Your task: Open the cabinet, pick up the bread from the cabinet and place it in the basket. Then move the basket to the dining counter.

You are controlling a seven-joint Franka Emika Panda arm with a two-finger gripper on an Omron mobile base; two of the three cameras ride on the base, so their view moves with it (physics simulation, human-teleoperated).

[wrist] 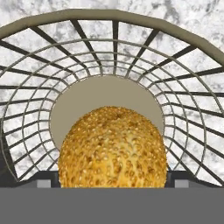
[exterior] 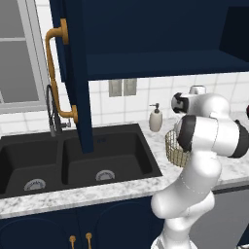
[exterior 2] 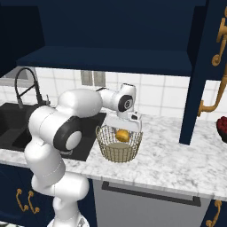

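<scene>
Holding bread (wrist: 113, 148) w/ closed fingers (wrist: 43, 182) over basket (wrist: 192, 109).

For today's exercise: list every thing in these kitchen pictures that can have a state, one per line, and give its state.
cabinet: doors open
bread: gripped between the fingers, over the basket's inside
basket: upright on the marble worktop
gripper: closed on the bread, at the basket's rim
soap bottle: upright by the sink
sink: no water seen

surface: marble worktop (exterior 2: 177, 155) | on it: basket (exterior 2: 119, 146), soap dispenser (exterior: 155, 118) | inset: black double sink (exterior: 73, 160)
</scene>
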